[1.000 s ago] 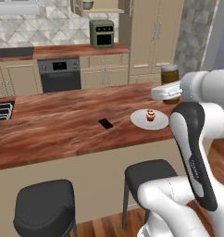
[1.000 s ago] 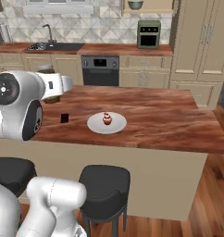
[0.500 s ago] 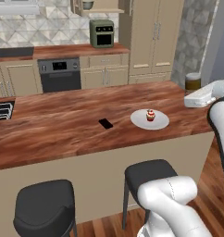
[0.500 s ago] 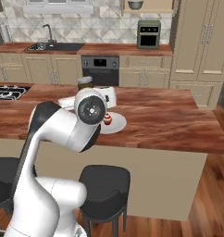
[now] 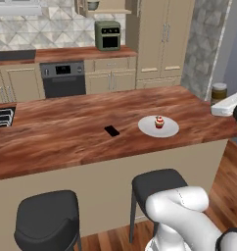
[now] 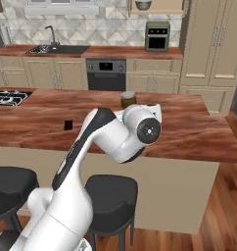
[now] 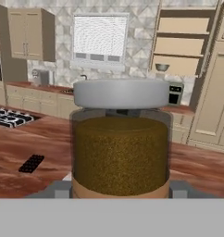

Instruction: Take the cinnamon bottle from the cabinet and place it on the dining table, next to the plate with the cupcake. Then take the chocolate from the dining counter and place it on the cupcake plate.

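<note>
Claw (image 7: 121,192) gripping cinnamon bottle (image 7: 121,139), swung right past plate (image 5: 158,128).

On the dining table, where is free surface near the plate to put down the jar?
The dining table is bare right of the plate, toward the table's end, and behind it. Left of the plate lies the chocolate, so that gap is narrower. The cupcake sits on the plate.
</note>
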